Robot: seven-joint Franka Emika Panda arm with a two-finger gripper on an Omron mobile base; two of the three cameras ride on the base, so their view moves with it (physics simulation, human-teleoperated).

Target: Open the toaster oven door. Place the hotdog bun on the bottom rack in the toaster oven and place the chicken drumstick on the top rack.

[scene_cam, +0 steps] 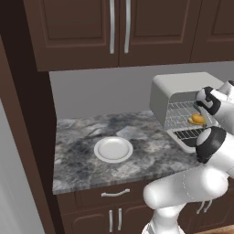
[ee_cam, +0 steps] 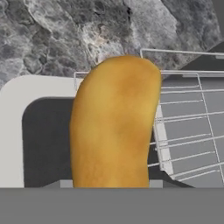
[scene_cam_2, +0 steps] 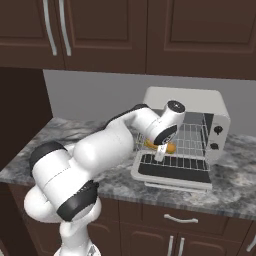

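While the claw [scene_cam_2: 161, 150] grips it, the smooth golden bun [ee_cam: 114, 127] is long and rounded. Its long axis runs crosswise to the fingers, above the wire rack [ee_cam: 192, 144] at the open door's [ee_cam: 11, 131] edge.

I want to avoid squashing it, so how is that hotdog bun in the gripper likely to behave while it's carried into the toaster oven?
The hotdog bun looks smooth, rounded and puffy, so it is probably soft and light and would dent under a hard squeeze. Its long rounded shape may roll on the wire rack once released. It juts out to the side of the gripper, so it could swing or sag a little.
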